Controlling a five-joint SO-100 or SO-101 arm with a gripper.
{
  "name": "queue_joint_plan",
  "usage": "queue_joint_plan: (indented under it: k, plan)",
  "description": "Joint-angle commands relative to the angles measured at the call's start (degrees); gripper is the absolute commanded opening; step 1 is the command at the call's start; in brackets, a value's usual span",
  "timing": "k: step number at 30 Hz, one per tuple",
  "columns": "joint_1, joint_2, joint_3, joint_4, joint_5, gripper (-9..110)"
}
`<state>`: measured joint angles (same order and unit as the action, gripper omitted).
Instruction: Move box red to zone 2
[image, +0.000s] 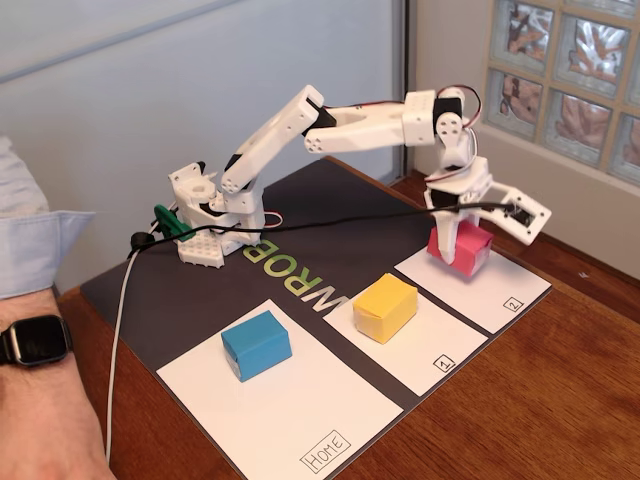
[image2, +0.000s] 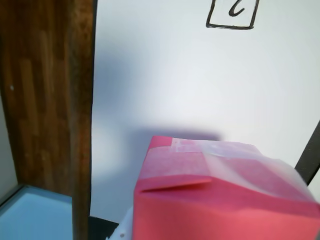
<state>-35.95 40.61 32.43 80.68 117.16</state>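
Observation:
The red box (image: 472, 250) is held just above the white zone 2 sheet (image: 500, 288), at the end away from its boxed "2" mark (image: 513, 304). My gripper (image: 490, 242) is closed on the box. One finger (image: 448, 248) reaches down along the box's left side, and the wrist camera's mount sticks out to the right. In the wrist view the red box (image2: 220, 195) fills the lower right, held above the zone 2 sheet (image2: 200, 75) with the "2" mark (image2: 232, 12) at the top. The fingertips are hidden there.
A yellow box (image: 385, 307) sits on the sheet marked "1" (image: 440, 352). A blue box (image: 256, 344) sits on the HOME sheet (image: 300, 415). A person's forearm with a watch (image: 35, 340) lies at the left. A cable (image: 118, 330) trails from the arm's base.

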Motion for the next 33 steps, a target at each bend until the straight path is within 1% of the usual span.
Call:
queue_joint_plan:
  k: [1, 27, 29, 30, 33]
  plan:
    - [0.3, -0.4, -4.7, -0.7, -0.7, 0]
    - [0.3, -5.9, -10.3, -0.8, -1.1, 0]
    - [0.2, -5.9, -10.5, -0.8, -1.1, 4]
    - [0.0, -6.0, -10.7, -0.8, -1.2, 9]
    - [-0.3, -6.4, -11.2, -0.7, -1.2, 32]
